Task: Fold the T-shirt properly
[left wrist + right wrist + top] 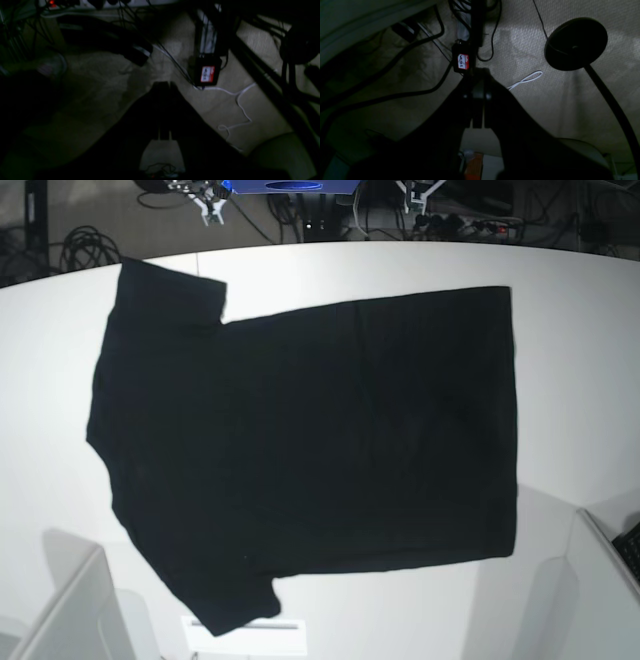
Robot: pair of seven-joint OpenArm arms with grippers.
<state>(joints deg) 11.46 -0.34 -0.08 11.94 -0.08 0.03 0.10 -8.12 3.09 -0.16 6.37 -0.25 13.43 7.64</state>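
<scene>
While the T-shirt (pixel 310 450) lay flat, plain side up, across the desk (pixel 570 360), I judged that no fold had begun. Next I'd need both arms over it to grasp an edge. My left gripper (pixel 163 87) and right gripper (pixel 477 82) were closed and empty. Only the base view showed the shirt; the wrist views showed just carpet and cables.

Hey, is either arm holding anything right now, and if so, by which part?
Nothing is held. Both grippers, left and right, are shut on nothing, off the table; the T-shirt lies flat, untouched.
</scene>
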